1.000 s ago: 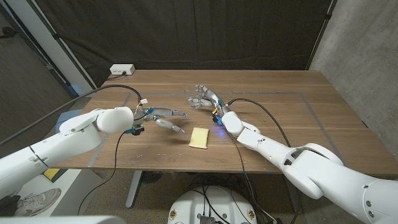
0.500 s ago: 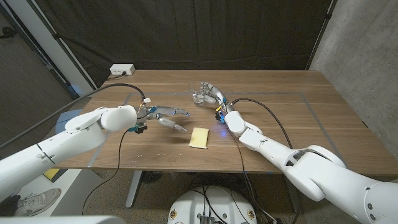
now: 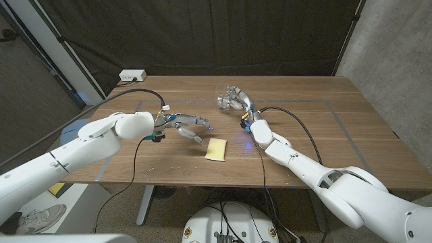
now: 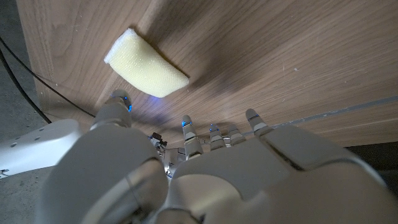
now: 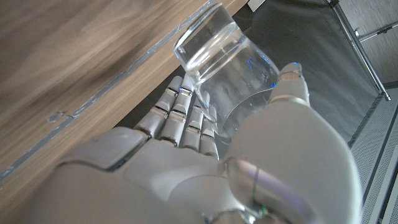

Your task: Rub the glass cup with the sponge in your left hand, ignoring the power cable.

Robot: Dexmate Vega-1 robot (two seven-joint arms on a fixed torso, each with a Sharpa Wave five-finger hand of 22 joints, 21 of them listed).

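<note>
The right hand [image 3: 236, 100] holds the clear, round glass cup [image 3: 223, 100] over the far middle of the brown wooden tabletop [image 3: 324, 135] — its fingers [image 5: 186, 115] are wrapped around the cup's side, with the thumb on the opposite wall, as the right wrist view shows. In that view the cup [image 5: 227, 65] lies tilted in the grasp, its thick base pointing away from the palm.

The left hand [image 3: 182, 126] hovers over the tabletop with its fingers [image 3: 202, 122] spread and reaching toward the middle, holding nothing. The pale yellow rectangular sponge [image 3: 217, 149] lies flat on the wood just beside those fingertips, apart from them — the left wrist view shows the sponge [image 4: 146, 64] on bare wood beyond the fingers [image 4: 186, 127].

A white power strip [image 3: 132, 75] sits at the tabletop's far left corner, well away from both hands.
</note>
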